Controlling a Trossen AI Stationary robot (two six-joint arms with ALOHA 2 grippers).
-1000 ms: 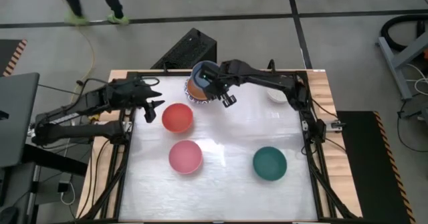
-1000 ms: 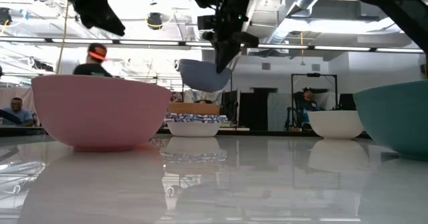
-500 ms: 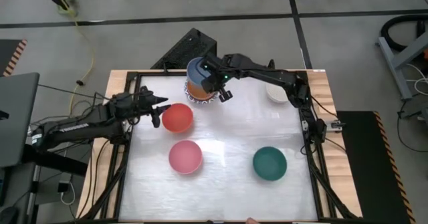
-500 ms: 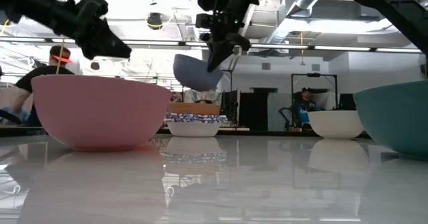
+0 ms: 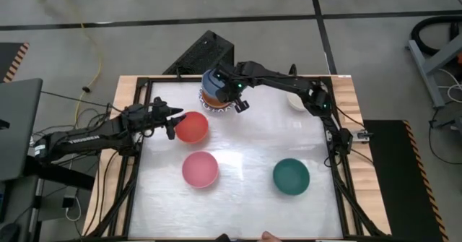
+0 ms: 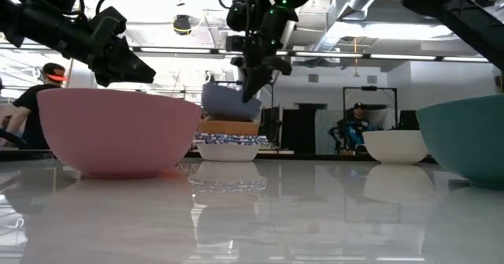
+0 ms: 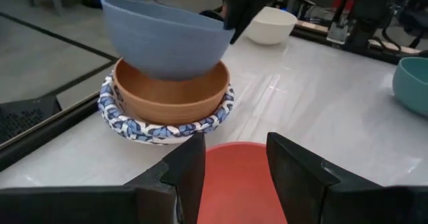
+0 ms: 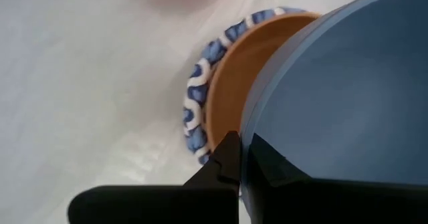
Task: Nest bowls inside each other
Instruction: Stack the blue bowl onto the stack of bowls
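Note:
A blue bowl [image 5: 214, 80] [image 7: 164, 42] hangs tilted right over an orange bowl [image 7: 170, 95], which is nested in a white bowl with a blue-patterned rim [image 7: 157, 128] at the table's far side. My right gripper [image 5: 235, 96] [image 6: 253, 76] is shut on the blue bowl. The blue bowl's underside is level with the orange rim; whether they touch I cannot tell. My left gripper [image 5: 173, 122] [image 7: 234, 164] stands open at the left rim of a red bowl [image 5: 193, 127], touching nothing. My right gripper holds the blue bowl by its rim [image 8: 242, 158] on the side toward the table's right. One finger [image 8: 224, 162] is outside the wall and the other is inside. The fingers slant down from the right. The bowl hangs tilted, its open side leaning toward the gripper.
A pink bowl [image 5: 200, 169] and a dark green bowl [image 5: 291, 176] sit toward the near side. A cream bowl [image 5: 297, 100] stands at the far right. A black box [image 5: 206, 53] lies beyond the far edge. People show in the room behind [image 6: 49, 76].
My right gripper has carried the blue bowl down and a little toward the far left, bringing it close over the orange bowl. My left gripper has come down toward the red bowl's left rim, staying open.

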